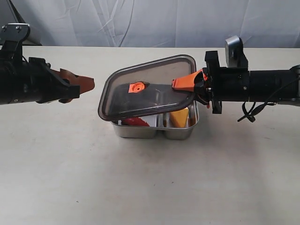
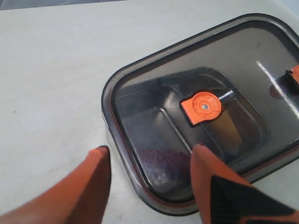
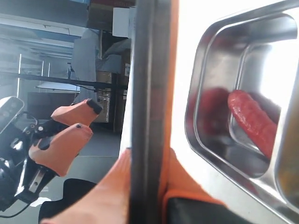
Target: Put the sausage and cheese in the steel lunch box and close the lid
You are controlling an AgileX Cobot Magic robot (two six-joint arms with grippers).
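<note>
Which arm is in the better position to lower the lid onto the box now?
Right. The right gripper is shut on the edge of the lid, holding it tilted over the steel lunch box, with the sausage and the cheese inside. The left gripper is open beside the lid, holding nothing.

One sausage (image 1: 135, 121), one cheese (image 1: 179, 117), one steel lunch box (image 1: 140, 132), one lid (image 1: 150, 77)
</note>
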